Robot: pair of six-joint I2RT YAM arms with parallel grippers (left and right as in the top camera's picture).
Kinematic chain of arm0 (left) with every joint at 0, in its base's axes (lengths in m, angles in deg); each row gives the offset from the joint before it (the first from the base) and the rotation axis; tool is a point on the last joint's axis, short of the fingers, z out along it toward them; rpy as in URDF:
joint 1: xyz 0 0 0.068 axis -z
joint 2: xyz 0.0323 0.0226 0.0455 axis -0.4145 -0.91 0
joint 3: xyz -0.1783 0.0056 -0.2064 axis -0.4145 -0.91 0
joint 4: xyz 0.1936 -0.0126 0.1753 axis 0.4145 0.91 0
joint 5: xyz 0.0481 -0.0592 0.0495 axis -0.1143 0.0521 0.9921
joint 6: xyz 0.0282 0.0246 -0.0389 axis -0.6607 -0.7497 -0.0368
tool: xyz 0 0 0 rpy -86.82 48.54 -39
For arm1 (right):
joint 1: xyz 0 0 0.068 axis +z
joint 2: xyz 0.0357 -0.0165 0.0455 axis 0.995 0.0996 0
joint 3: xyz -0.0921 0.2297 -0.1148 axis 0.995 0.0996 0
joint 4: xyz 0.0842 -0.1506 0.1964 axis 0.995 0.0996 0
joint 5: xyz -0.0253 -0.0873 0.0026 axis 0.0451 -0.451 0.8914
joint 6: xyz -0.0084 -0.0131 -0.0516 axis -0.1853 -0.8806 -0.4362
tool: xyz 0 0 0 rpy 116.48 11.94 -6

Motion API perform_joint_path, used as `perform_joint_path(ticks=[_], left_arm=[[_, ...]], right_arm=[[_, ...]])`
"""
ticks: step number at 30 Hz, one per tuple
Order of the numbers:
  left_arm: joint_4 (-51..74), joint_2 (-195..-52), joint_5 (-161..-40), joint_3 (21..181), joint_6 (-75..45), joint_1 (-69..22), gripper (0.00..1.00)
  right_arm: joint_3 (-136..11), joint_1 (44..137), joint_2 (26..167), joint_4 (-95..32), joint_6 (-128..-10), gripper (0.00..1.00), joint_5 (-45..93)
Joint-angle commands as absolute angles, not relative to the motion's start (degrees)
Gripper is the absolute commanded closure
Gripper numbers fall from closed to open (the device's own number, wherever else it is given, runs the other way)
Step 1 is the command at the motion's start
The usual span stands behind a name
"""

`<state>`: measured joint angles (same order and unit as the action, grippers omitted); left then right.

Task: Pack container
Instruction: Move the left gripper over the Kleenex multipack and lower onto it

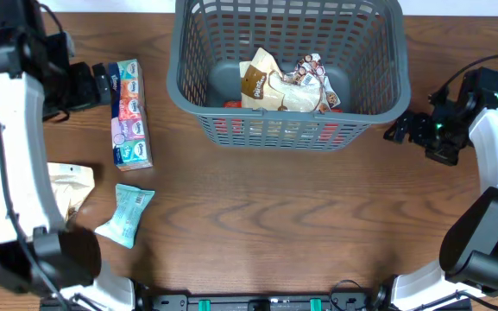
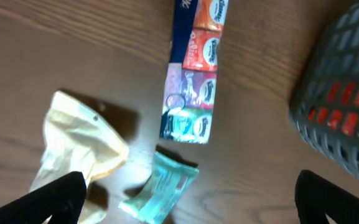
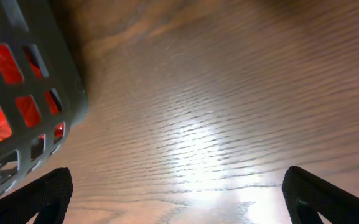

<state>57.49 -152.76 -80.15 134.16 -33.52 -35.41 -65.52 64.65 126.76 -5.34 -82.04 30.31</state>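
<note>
The dark grey slotted container (image 1: 287,131) stands at the top centre and holds cream-and-brown snack packets (image 1: 279,85) and red items. A long multi-colour tissue pack (image 1: 130,112), a teal packet (image 1: 126,216) and a cream packet (image 1: 69,186) lie on the table to its left. My left gripper (image 1: 89,86) is open and empty, just left of the tissue pack's far end. In the left wrist view its fingers (image 2: 191,205) frame the teal packet (image 2: 163,190). My right gripper (image 1: 404,130) is open and empty, beside the container's right front corner (image 3: 23,93).
The left wrist view shows the tissue pack (image 2: 195,74), the cream packet (image 2: 79,146) and a corner of the container (image 2: 344,112). The right wrist view shows bare wood table (image 3: 216,124) between the fingers (image 3: 179,199). Both arm bases stand at the table's front corners.
</note>
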Motion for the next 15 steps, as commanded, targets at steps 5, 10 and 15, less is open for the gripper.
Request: perform_joint_path(ticks=[5, 10, 15], left_arm=[[54.13, -158.86, -81.55, 135.16, -37.12, -35.12, 0.01], [51.33, -163.84, -80.85, 135.12, -39.27, -34.27, 0.01], [48.75, -169.59, -80.87, 135.03, -39.68, -34.25, 0.01]], right_arm=[[-65.17, 65.50, 125.86, -5.95, -83.70, 0.01, 30.60], [-65.17, 65.59, 125.86, -6.54, -84.10, 0.01, 30.62], [-65.17, 65.65, 125.86, -6.15, -84.75, 0.01, 30.62]])
